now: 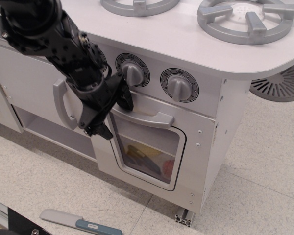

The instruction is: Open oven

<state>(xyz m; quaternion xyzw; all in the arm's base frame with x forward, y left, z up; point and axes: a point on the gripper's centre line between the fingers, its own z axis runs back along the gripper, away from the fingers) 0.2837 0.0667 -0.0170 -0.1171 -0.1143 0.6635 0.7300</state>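
Observation:
The oven (pixel 152 147) is the white compartment under the knobs. Its door has a rounded clear window and looks shut. Coloured toy items show dimly behind the window. Its wide grey bar handle (pixel 147 119) runs across the top of the door. My black gripper (pixel 111 113) is open at the left end of that handle. One finger (pixel 125 98) lies above the handle's left end. The other finger (pixel 100 129) hangs below and to the left, beside the door's left edge. I cannot tell whether either finger touches the handle.
Three grey knobs (pixel 179 85) sit above the oven, and grey burners (pixel 245 19) on the top. A plain white cabinet door with a vertical grey handle (pixel 60 103) is to the left, behind my arm. A toy knife (pixel 81 223) lies on the floor. A grey vent disc (pixel 281 83) is at the right.

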